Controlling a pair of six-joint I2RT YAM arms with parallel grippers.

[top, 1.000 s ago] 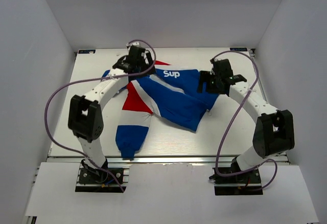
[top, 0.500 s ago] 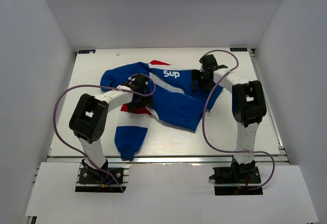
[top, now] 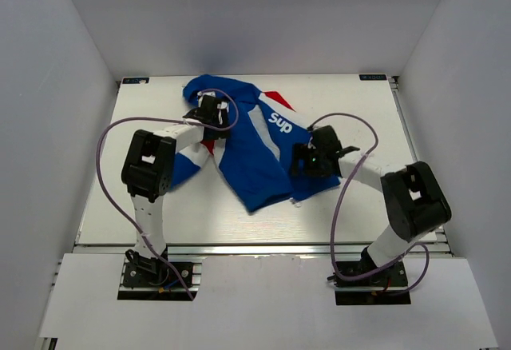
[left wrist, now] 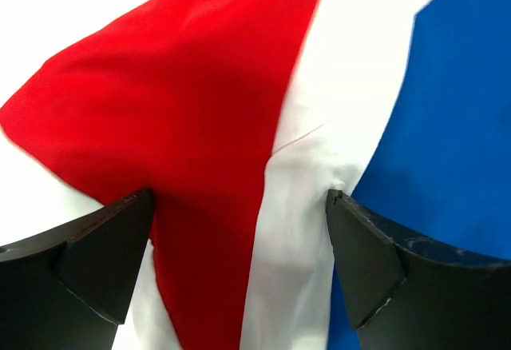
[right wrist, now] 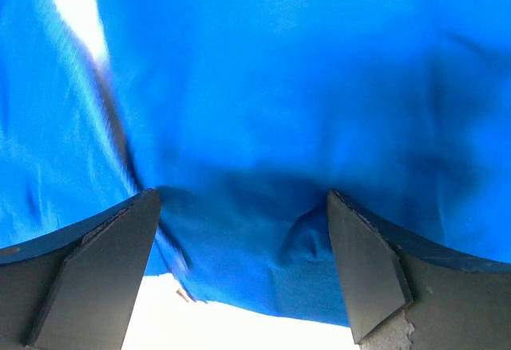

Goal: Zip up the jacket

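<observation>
Arms bent low over the jacket (top: 255, 158): left fingers (left wrist: 88, 262) at ten o'clock, right fingers (right wrist: 96, 270) at three, both pairs spread, perhaps touching cloth.

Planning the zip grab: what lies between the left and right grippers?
Only the jacket: its blue front with the Sup lettering spans from left gripper to right gripper, per the top view.

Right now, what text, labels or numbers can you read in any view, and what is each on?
"Sup": white lettering on the blue chest of the jacket, top view.
Far left corner label and far right corner label on the table: too small to read.
Both wrist views: only fabric, no text.
</observation>
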